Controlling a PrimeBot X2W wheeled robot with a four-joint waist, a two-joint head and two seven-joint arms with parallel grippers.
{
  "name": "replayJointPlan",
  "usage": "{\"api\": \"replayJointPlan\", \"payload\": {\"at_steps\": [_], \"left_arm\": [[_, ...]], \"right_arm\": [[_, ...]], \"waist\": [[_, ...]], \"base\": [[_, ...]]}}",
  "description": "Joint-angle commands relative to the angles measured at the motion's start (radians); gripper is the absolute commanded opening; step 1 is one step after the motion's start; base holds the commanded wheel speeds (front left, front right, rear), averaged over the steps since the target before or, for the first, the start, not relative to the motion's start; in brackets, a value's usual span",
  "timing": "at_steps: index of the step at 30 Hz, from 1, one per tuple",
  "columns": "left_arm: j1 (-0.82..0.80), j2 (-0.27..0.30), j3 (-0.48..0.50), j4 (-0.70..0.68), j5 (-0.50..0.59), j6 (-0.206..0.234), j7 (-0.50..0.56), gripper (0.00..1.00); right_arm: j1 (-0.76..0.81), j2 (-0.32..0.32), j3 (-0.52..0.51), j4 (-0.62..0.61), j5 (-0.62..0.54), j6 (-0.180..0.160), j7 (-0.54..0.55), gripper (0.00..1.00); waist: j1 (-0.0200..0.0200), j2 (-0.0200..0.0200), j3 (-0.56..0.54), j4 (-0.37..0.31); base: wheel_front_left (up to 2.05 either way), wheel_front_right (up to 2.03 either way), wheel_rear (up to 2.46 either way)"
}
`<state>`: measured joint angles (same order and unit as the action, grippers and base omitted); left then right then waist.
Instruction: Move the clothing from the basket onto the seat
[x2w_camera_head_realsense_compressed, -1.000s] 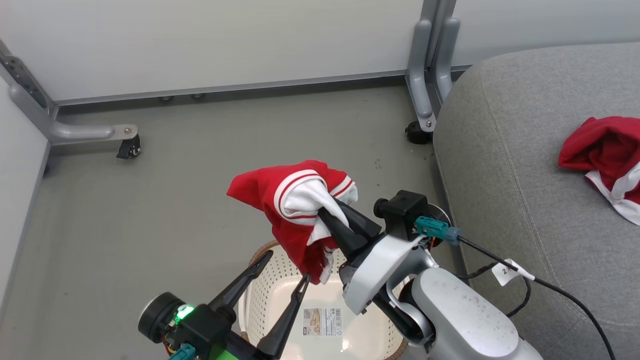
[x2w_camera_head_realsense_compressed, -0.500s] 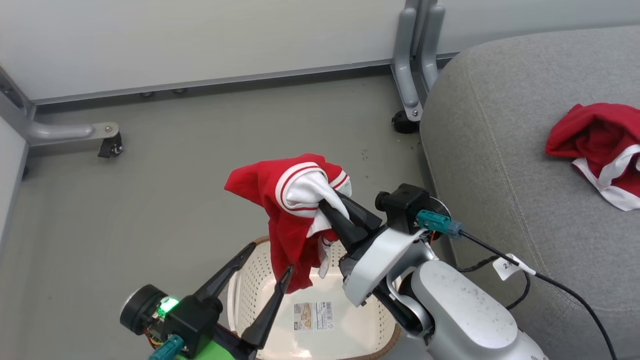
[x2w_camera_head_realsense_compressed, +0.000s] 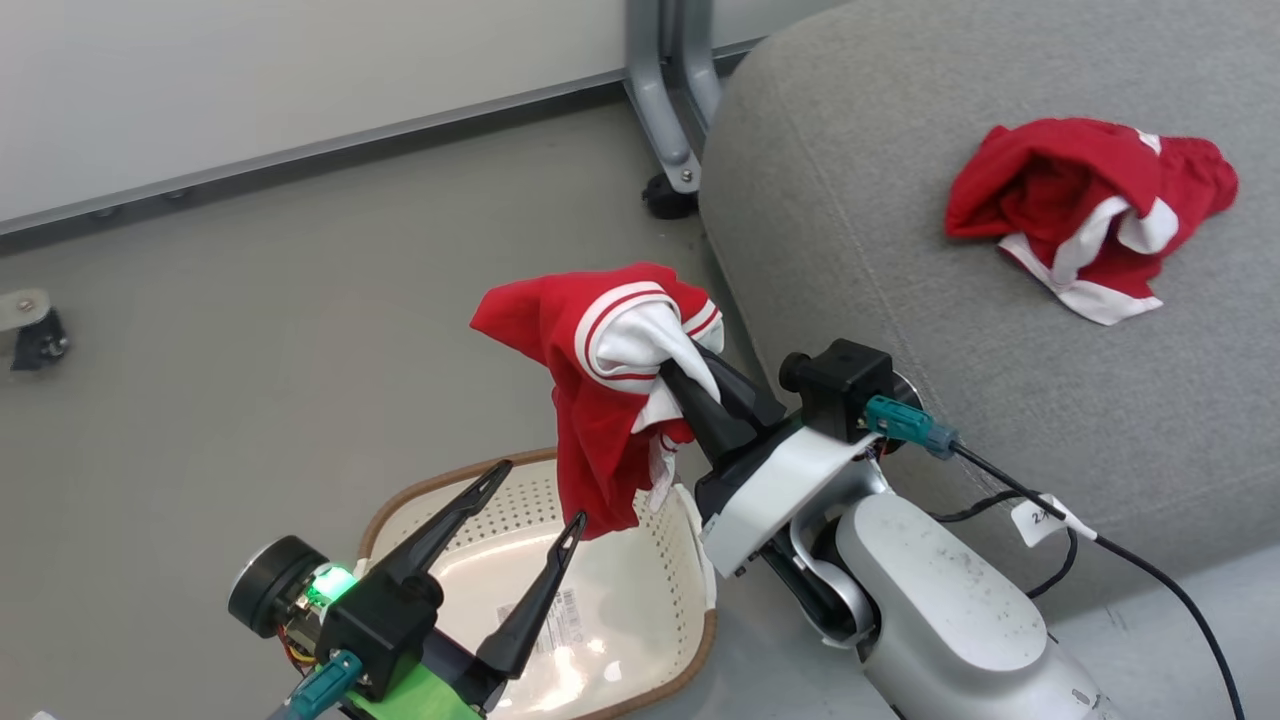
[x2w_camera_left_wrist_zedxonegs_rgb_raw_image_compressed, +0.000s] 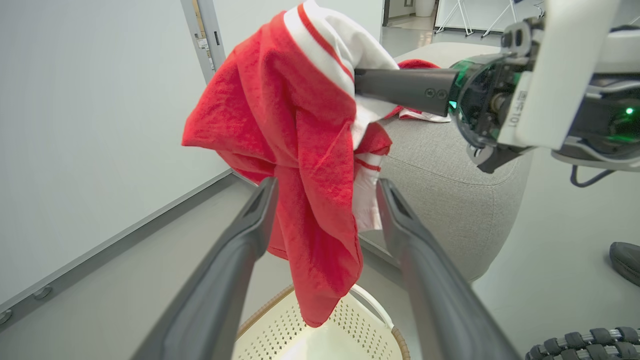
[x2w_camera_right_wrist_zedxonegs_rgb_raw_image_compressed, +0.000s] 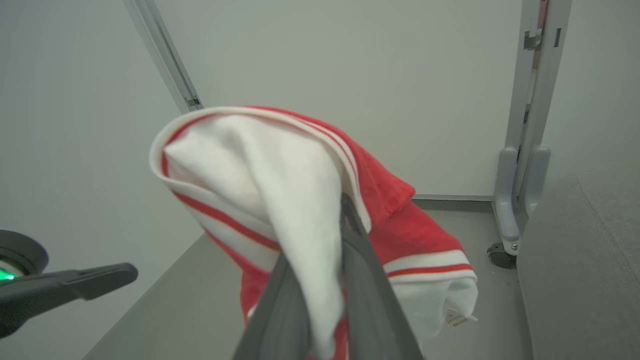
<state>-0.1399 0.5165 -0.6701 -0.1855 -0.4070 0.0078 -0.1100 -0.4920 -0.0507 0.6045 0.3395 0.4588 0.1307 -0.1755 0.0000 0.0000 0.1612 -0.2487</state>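
My right gripper is shut on a red garment with white stripes, which hangs in the air above the basket; the same garment drapes over my fingers in the right wrist view. The cream-white basket with its brown rim sits on the floor, a label inside it. My left gripper stands open over the basket, its fingers pointing towards the hanging cloth. A second red and white garment lies on the grey seat at the right.
Grey floor stretches to the left. A metal frame leg with a caster stands at the seat's corner, against a white wall panel. Another caster sits at the far left. A black cable runs from my right wrist.
The head camera has swung right, so the seat and its garment show more fully. My right gripper, still holding the garment, sits a little closer to the seat.
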Motion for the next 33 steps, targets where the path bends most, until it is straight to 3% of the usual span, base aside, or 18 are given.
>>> {"api": "replayJointPlan", "payload": {"at_steps": [1,9,16,27,33], "left_arm": [[-0.021,0.013,0.004,-0.005,0.012,0.0,0.003,1.0],[-0.038,0.04,-0.006,-0.039,0.02,-0.012,0.038,1.0],[-0.044,0.051,-0.012,-0.067,0.024,-0.011,0.052,1.0],[-0.092,0.05,-0.018,-0.116,0.032,-0.024,0.066,1.0],[-0.141,0.064,-0.015,-0.146,0.053,-0.043,0.076,1.0]], "right_arm": [[-0.005,0.0,-0.006,0.0,0.006,0.0,-0.012,0.0],[0.005,0.0,-0.05,0.003,0.01,0.0,-0.041,0.0],[0.013,0.0,-0.09,0.002,0.003,0.0,-0.058,0.0],[-0.083,-0.001,-0.229,0.042,-0.028,0.0,-0.075,0.0],[-0.238,-0.054,-0.365,0.062,-0.074,0.0,-0.08,0.0]], "waist": [[0.0,0.0,0.049,-0.113],[0.0,0.0,0.087,-0.241],[0.0,0.0,0.117,-0.302],[0.0,0.0,0.181,-0.278],[0.0,0.0,0.257,-0.23]], "base": [[0.0,0.0,0.0],[0.0,0.0,0.0],[0.0,0.0,0.0],[0.0,0.0,0.0],[0.0,0.0,0.0]]}}
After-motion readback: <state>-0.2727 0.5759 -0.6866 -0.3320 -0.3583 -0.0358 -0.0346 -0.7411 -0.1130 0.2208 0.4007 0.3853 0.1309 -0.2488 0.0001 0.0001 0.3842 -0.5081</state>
